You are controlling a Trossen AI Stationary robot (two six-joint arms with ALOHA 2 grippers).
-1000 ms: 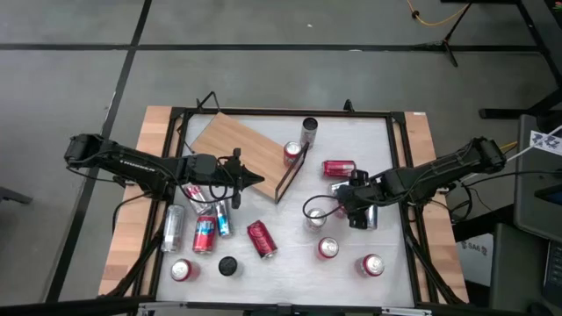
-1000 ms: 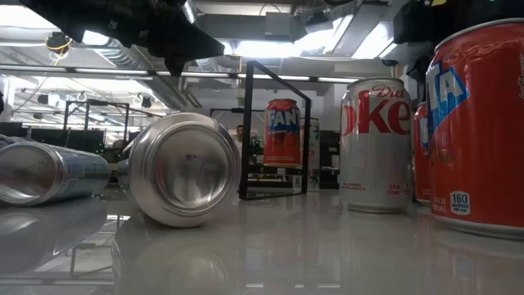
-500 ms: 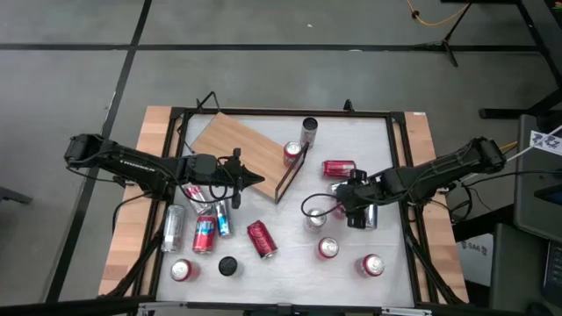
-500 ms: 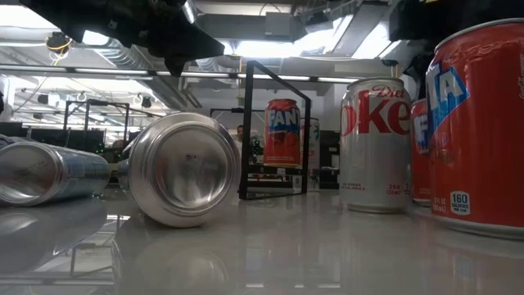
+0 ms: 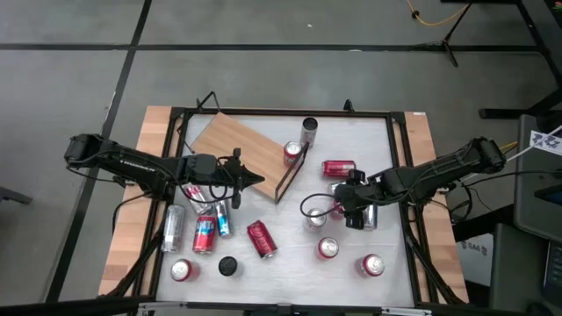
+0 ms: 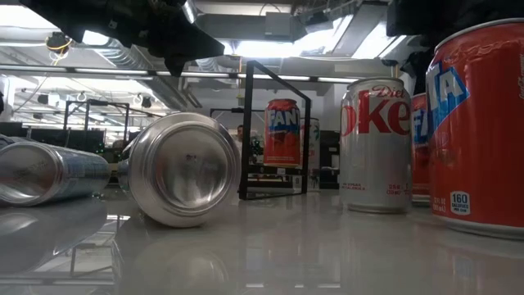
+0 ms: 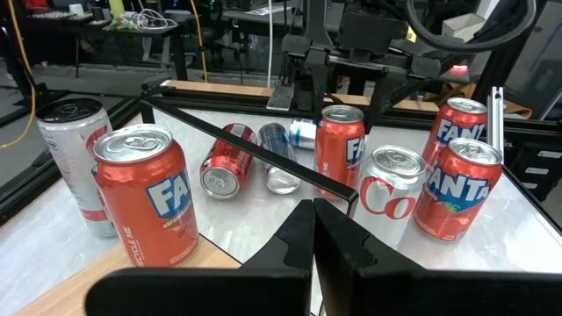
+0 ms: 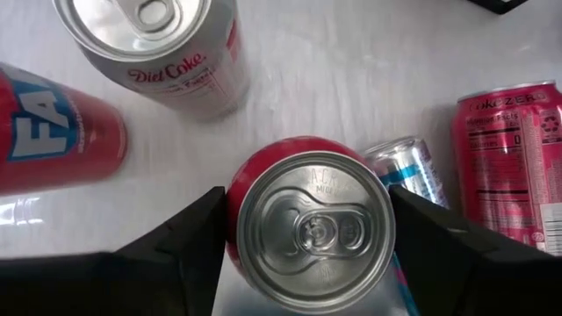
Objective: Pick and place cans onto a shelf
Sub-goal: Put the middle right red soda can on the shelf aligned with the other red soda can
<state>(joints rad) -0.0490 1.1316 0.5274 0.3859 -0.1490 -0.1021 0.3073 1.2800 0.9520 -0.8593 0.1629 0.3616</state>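
Cans [image 5: 204, 233], smooth red and silver cylinders, lie at 8 o'clock below the left gripper [image 5: 255, 179], fingers pressed together beside the flat wooden shelf [image 5: 241, 149]; at 3 o'clock the right gripper [image 8: 307, 219] straddles an upright red can [image 8: 314, 230], shiny-topped, fingers spread

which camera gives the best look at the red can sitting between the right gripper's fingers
The right wrist view: the upright red can with the shiny silver top fills the space between the right gripper and its open fingers. The high view mostly hides it under that gripper. In the low and left wrist views I cannot pick it out.
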